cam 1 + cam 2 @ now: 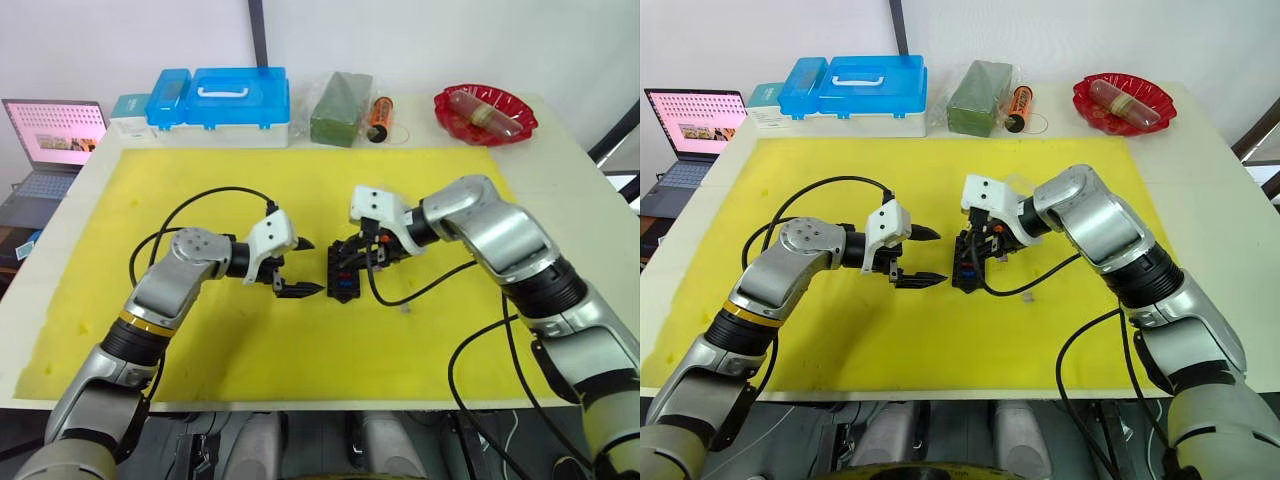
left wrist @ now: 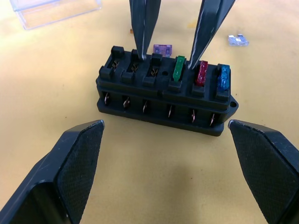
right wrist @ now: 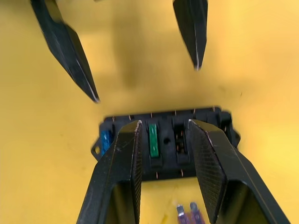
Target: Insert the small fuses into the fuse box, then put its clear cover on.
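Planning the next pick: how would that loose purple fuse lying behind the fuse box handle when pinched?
The purple fuse looks tiny and flat on the yellow mat, so probably very light and apt to skid or flip. It seems rigid plastic, unlikely to bend. Lying close behind the fuse box, it leaves tight clearance.

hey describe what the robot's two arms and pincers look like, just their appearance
Both arms are silver-grey metal with black joint sections. The left arm carries a gold ring above its elbow. Each wrist ends in a white angular housing, and loose black cables loop from there back along the forearm. The left pincer and right pincer each have two black tapered fingers with finely textured inner pads.
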Controlling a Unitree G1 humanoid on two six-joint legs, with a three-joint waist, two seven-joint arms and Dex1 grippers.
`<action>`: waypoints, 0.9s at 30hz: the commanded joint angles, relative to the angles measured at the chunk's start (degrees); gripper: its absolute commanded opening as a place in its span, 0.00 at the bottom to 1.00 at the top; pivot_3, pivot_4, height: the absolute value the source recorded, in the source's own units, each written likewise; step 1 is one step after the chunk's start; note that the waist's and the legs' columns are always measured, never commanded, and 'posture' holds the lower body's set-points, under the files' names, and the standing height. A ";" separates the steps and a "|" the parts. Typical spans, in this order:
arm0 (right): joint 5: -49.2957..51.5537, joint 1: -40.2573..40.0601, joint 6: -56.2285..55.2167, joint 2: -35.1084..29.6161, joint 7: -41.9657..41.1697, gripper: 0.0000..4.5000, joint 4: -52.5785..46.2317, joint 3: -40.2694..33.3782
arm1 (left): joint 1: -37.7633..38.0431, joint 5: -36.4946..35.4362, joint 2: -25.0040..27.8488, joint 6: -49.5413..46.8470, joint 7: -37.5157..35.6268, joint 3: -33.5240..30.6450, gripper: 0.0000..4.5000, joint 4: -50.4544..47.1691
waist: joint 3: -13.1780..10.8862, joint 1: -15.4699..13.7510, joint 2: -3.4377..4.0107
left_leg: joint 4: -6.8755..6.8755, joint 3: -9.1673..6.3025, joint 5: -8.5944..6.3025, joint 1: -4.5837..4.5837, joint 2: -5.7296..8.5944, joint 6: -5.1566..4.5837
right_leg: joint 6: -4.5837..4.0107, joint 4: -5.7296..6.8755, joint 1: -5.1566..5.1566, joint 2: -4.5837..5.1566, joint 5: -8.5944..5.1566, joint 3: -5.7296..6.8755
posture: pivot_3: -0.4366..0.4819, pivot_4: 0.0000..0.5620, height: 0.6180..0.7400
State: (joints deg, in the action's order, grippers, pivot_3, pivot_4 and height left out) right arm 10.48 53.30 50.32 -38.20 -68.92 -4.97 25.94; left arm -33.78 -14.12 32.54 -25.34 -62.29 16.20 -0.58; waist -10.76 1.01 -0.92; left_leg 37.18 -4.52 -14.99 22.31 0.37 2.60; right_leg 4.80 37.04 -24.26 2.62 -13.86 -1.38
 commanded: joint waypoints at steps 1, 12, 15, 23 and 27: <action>2.55 -1.05 0.58 0.51 1.24 0.22 -3.34 -4.08 | -0.21 -0.06 0.79 1.53 -0.44 -1.93 1.00 -0.32 | 0.00 -0.01 0.00 | 0.00 0.00 0.00 0.00 0.00 0.00 | 0.00 0.00 0.00 0.00 0.00 0.00 | 0.48 0.27 1.00; 7.40 -10.85 -2.41 2.46 6.79 0.00 -6.84 -11.81 | -0.05 -0.13 1.99 2.15 -1.61 -2.05 1.00 -0.15 | 0.00 -0.10 0.00 | 0.00 0.00 0.00 0.01 0.01 0.00 | 0.00 0.00 0.00 0.01 0.00 0.00 | 0.48 0.27 1.00; 7.72 -12.84 -4.31 3.28 8.19 0.00 -6.58 -12.74 | 0.24 -0.24 2.27 2.20 -1.93 -2.02 1.00 -0.58 | 0.00 0.08 0.00 | 0.00 0.00 0.00 0.01 0.00 0.00 | 0.00 0.01 -0.01 -0.01 0.00 0.00 | 0.48 0.27 1.00; 5.11 -17.22 -9.02 3.01 9.86 0.00 -2.73 -10.43 | 0.65 -0.16 2.79 2.29 -2.03 -2.07 1.00 -1.32 | 0.00 -0.05 -0.01 | 0.00 0.01 0.00 0.02 0.00 0.00 | 0.00 0.00 -0.01 0.00 0.00 -0.01 | 0.48 0.27 1.00; 3.23 -18.92 -10.65 2.46 10.06 0.00 0.37 -8.71 | 0.73 -0.10 2.64 1.61 -1.52 -1.82 1.00 -2.41 | 0.01 -0.06 -0.01 | 0.00 0.01 0.00 0.01 0.00 0.00 | 0.00 0.00 0.00 0.00 0.00 -0.01 | 0.48 0.27 1.00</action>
State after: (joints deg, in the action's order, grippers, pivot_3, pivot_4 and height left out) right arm 15.89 35.78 39.67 -34.97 -59.39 -6.62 15.71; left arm -32.87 -14.13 34.84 -24.20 -63.95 15.76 -0.75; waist -10.76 0.95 -0.94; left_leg 37.19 -4.51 -14.99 22.31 0.38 2.60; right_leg 4.80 37.04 -24.24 2.62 -13.86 -1.39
